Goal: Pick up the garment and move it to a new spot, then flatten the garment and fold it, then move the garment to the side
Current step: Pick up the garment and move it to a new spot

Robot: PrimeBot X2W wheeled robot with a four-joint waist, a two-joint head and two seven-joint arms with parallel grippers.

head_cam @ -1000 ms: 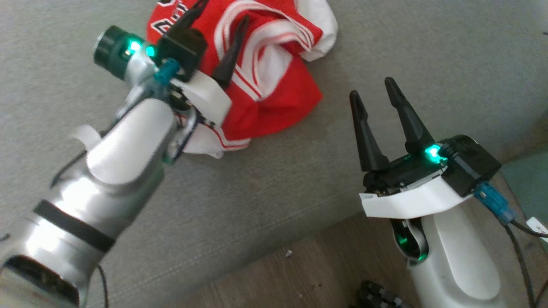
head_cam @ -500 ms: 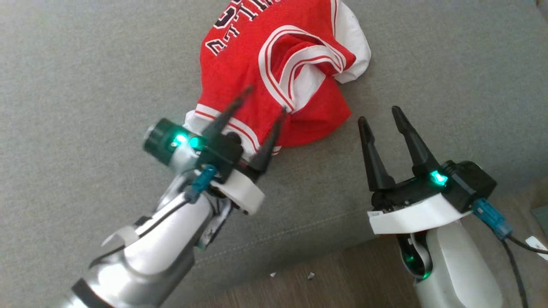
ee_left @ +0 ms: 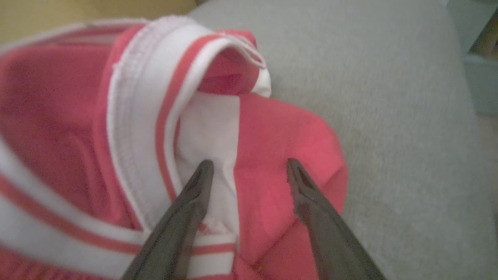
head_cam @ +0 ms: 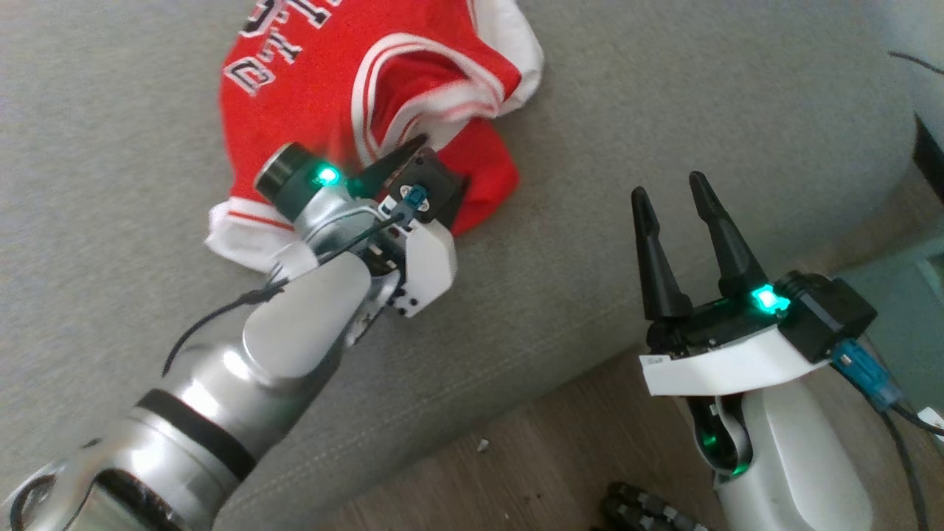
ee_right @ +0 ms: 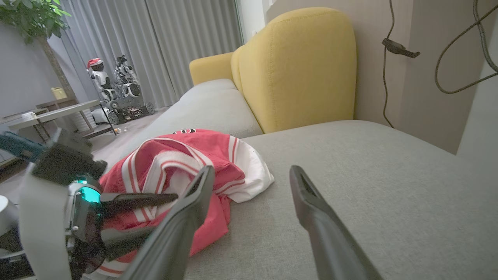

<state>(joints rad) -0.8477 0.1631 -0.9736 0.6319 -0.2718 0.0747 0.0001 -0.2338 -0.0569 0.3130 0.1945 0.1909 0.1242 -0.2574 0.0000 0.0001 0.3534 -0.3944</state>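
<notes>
Lying in a crumpled heap on the grey sofa seat [head_cam: 664,88], the garment [head_cam: 310,96] is a red sports top with white stripes and dark letters. In the head view it sits at about 11 o'clock, up by the top edge and well back from the sofa's front edge.

The left gripper [ee_left: 249,163] hangs right over the heap. Its two dark fingers stand wide apart and hold nothing. In the left wrist view one tip is over a white patch [ee_left: 210,128] and the other is over a red fold [ee_left: 280,128]. I cannot tell if the tips touch the cloth. The thick striped band [ee_left: 136,116] curls up at 10 o'clock from the tips.

The right gripper [head_cam: 667,188] sits at 4 o'clock in the head view, near the sofa's front edge. Its fingers are wide apart too, with nothing between them. The top lies at 10 o'clock from it, well apart.

I think the top is light, soft and floppy. It will not break, but it will sag and may slip out of a thin pinch. A good place to grab looks like the red fold between the left tips, or the thick striped band, since the cloth is doubled there. Pushing the tips down into the heap first should catch more cloth.
</notes>
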